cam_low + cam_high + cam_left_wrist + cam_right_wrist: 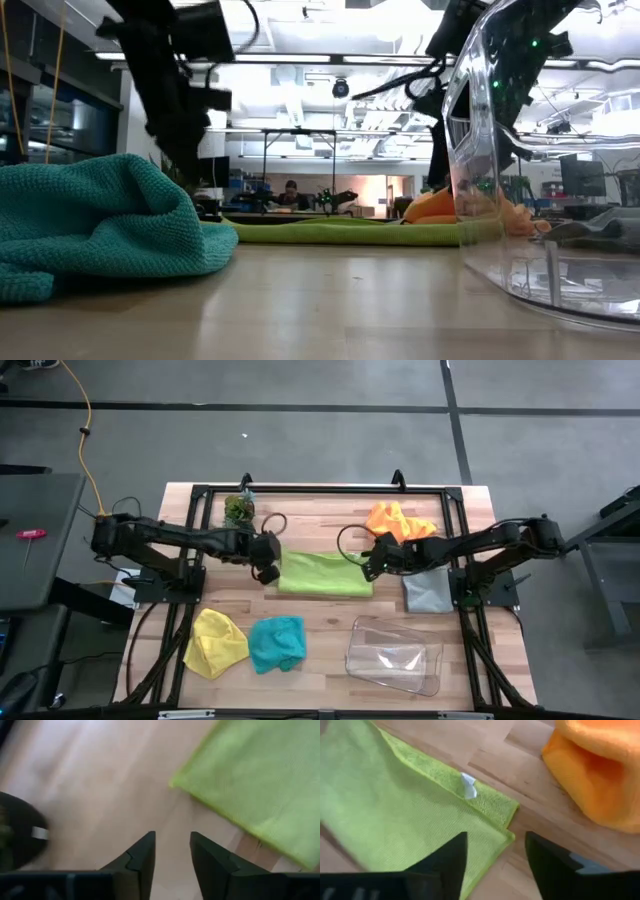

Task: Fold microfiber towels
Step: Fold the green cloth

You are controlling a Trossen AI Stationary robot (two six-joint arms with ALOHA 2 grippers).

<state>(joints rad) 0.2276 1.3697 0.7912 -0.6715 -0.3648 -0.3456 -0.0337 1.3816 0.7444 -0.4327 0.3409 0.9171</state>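
Teal towel [95, 225] is bulking up closest to the low camera, crumpled near the table's front edge, with the clear tray [545, 180] standing beside it toward the front right corner. Seen from above, the yellow towel [216, 642] is lying bunched by the front left corner, just beside the teal one.

Lime green towel [325, 574] is lying flat at the middle of the table [330, 635], already doubled into a strip whose long axis is running left to right. 2 layers are showing at its corner in the right wrist view, with a small white tag [468, 786] on the edge.

Left gripper [266, 572] is hanging just off the strip's left end, its fingers parted and holding nothing. Right gripper [371, 566] is hovering over the right end, likewise released and empty. Each arm is therefore sitting at 1 short end, equally near, so a further fold would likely mean bringing 1 end across toward the other along that long axis.

Orange towel [398, 520] is heaped near the back edge, right of centre, and the grey towel [427, 593] is lying beneath the right arm. A small leafy clump [238, 510] is sitting near the back left.
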